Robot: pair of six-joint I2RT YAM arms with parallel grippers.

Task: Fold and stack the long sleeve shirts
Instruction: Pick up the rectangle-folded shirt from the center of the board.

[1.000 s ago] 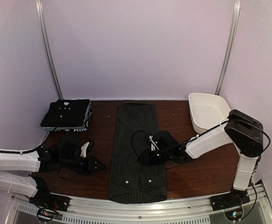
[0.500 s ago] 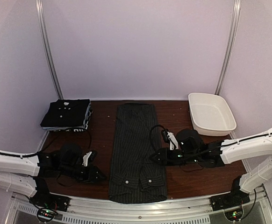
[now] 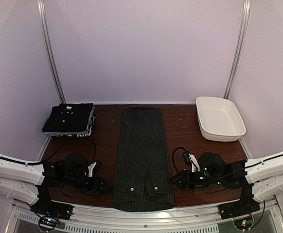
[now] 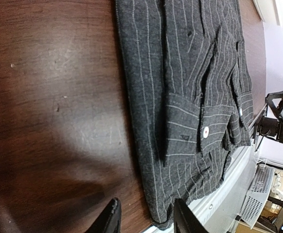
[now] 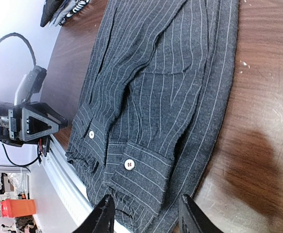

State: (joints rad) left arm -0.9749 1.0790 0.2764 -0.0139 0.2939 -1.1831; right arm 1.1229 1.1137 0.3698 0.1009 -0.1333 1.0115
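Pinstriped shirt (image 3: 141, 155) lies flat down the middle of the table (image 3: 185, 121). It is already narrowed into a long strip with the sleeves tucked in, its cuffs (image 3: 132, 187) at the near edge and its other end close to the far edge.

From where I stand both arms are down low at the near end, one on each side of the cloth. The left gripper (image 3: 102, 185) sits just beside the strip's near left corner, jaws apart with nothing between them. Its own camera shows only bare wood and the hem's corner in the gap. The right gripper (image 3: 173, 180) mirrors it at the near right corner, jaws also apart and empty, aimed at the cuff with the white button (image 5: 128, 164).

That matched stance looks to me like the set-up for pinching both near corners together, so the end can be carried toward the far edge and the strip halved evenly. Taking one side alone would likely skew the fold.

Further back, in the far left corner, a stack of folded shirts (image 3: 68, 119) sits, presumably where this one goes once folded. A white tub (image 3: 219, 119) stands in the far right corner, well apart from the work.
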